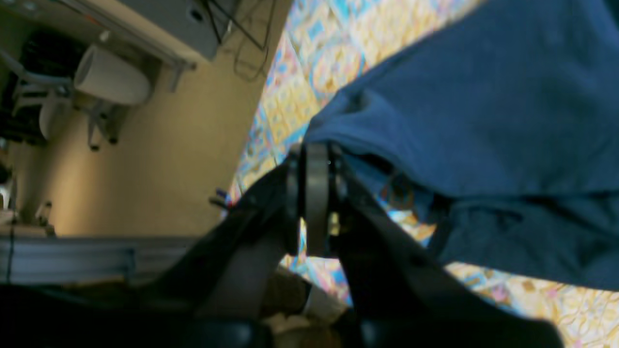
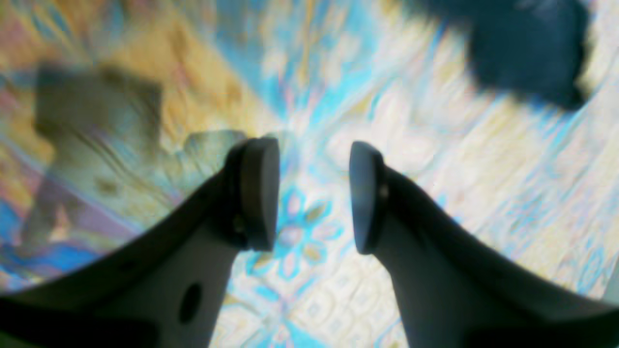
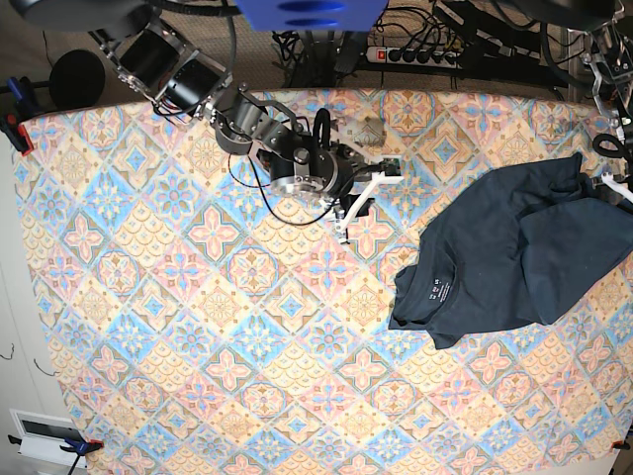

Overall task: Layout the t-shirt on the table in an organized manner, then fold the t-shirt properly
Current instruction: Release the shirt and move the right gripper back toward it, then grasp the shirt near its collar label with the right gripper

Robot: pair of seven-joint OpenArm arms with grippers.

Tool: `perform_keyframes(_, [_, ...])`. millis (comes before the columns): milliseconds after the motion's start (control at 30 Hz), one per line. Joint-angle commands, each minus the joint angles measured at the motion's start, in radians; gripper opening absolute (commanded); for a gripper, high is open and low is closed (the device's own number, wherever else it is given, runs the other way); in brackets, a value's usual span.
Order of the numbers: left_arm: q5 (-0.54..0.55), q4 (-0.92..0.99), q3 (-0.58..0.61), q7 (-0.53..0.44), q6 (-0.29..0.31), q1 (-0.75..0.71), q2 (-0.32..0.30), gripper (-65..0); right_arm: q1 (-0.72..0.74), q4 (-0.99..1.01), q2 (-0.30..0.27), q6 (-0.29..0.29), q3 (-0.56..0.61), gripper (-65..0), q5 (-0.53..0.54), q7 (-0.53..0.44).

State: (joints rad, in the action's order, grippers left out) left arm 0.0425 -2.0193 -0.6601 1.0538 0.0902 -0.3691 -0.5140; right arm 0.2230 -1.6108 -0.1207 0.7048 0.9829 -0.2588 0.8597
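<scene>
Progress looks slight: the dark navy, soft-fabric short-sleeved t-shirt (image 3: 509, 252) lies crumpled and partly doubled over itself on the right side of the large surface (image 3: 198, 327), which is covered in a cloth of pink, blue and yellow diamond tiles and flowers. In the base view the shirt's neck opening with its small white printed label (image 3: 438, 290) faces the near edge, while one portion is drawn up toward the far right edge, so the garment is neither flat nor squared.

The left tool (image 1: 314, 193), seen from its wrist camera, is clenched on an edge of the navy fabric, lifting it so that folds hang and the patterned cloth shows beneath. In the base view that arm sits at the far right edge and is mostly cut off.

The right tool (image 2: 313, 195) is released, its two round pads apart with only patterned cloth between them; it hovers over the middle of the surface, well apart from the shirt, a dark patch of which shows at the top of its wrist view.

By my judgement the spreading-out stage is barely begun. Flattening the body, straightening both sleeves and every fold are left.
</scene>
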Motion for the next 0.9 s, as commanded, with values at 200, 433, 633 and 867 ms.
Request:
perform_keyframes(200, [0.013, -0.014, 0.073, -0.024, 0.0, -0.051, 0.002, -65.0, 0.032, 0.07, 0.086, -0.007, -0.014, -41.8, 0.009, -0.069])
perform_keyframes(433, [0.015, -0.016, 0.112, -0.019, 0.0, -0.055, 0.05, -65.0, 0.034, 0.146, 0.177, -0.007, -0.014, -41.8, 0.008, -0.093])
perform_keyframes(633, [0.013, -0.016, 0.142, -0.019, 0.0, -0.055, 0.056, -65.0, 0.071, 0.208, 0.214, -0.007, -0.015, -41.8, 0.008, -0.115])
perform_keyframes(867, [0.015, -0.016, 0.164, -0.019, 0.0, -0.092, 0.078, -65.0, 0.14, 0.324, 0.255, -0.087, -0.015, -41.4, 0.008, -0.176])
